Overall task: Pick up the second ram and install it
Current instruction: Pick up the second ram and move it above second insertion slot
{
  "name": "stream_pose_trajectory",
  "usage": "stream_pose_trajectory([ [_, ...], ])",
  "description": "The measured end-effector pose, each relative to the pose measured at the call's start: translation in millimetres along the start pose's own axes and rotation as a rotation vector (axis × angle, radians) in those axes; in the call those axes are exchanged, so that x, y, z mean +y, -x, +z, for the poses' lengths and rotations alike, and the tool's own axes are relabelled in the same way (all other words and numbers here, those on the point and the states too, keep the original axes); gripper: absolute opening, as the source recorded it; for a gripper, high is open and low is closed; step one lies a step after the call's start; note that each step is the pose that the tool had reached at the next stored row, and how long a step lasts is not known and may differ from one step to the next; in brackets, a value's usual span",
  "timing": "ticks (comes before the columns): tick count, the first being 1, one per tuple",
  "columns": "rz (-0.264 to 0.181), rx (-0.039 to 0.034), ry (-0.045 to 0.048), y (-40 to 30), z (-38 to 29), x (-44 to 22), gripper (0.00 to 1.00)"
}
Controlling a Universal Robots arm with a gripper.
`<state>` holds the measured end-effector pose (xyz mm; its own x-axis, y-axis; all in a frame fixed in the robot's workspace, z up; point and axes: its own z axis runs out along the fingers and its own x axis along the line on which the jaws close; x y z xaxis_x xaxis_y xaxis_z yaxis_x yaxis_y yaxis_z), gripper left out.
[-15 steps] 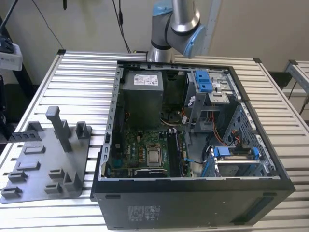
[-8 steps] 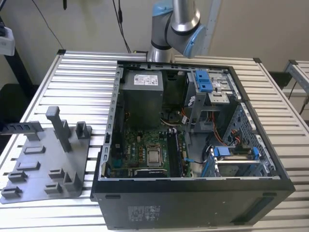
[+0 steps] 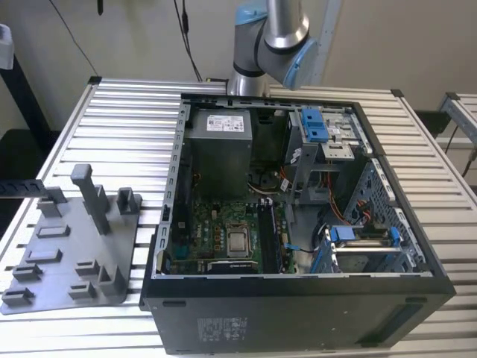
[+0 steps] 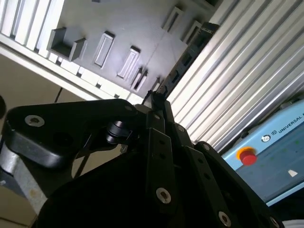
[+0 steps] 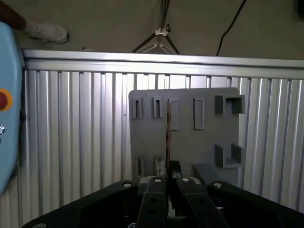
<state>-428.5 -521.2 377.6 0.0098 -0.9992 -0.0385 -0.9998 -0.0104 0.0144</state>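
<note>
My gripper point(image 5: 167, 167) is shut on the second ram point(image 5: 167, 128), a thin dark strip that I see edge-on in the first wrist view. The strip sticks out past the fingertips point(image 4: 154, 97) over the grey slotted holder point(image 5: 190, 137). In the second wrist view the ram point(image 4: 185, 57) shows its dark chips and reaches toward the holder point(image 4: 123, 28). In the exterior view the ram point(image 3: 22, 186) pokes in from the left edge, above the holder point(image 3: 74, 246). The open computer case point(image 3: 171, 224) lies to the exterior view's right, with the green motherboard point(image 3: 216, 231) and its memory slots point(image 3: 272, 235) inside.
The case and holder lie on a ribbed aluminium table point(image 3: 127, 127). Inside the case are a grey power supply point(image 3: 220, 149) and drive cages with blue latches point(image 3: 358, 235). The arm's base point(image 3: 268, 37) stands behind the case. A light blue pendant with a red button point(image 4: 247, 156) lies on the table.
</note>
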Motion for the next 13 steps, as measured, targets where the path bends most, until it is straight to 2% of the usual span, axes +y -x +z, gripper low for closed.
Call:
stream_pose_trajectory([
  [13, 0.002, -0.0002, 0.0006, 1.6, -43.1, 0.6, 0.14],
])
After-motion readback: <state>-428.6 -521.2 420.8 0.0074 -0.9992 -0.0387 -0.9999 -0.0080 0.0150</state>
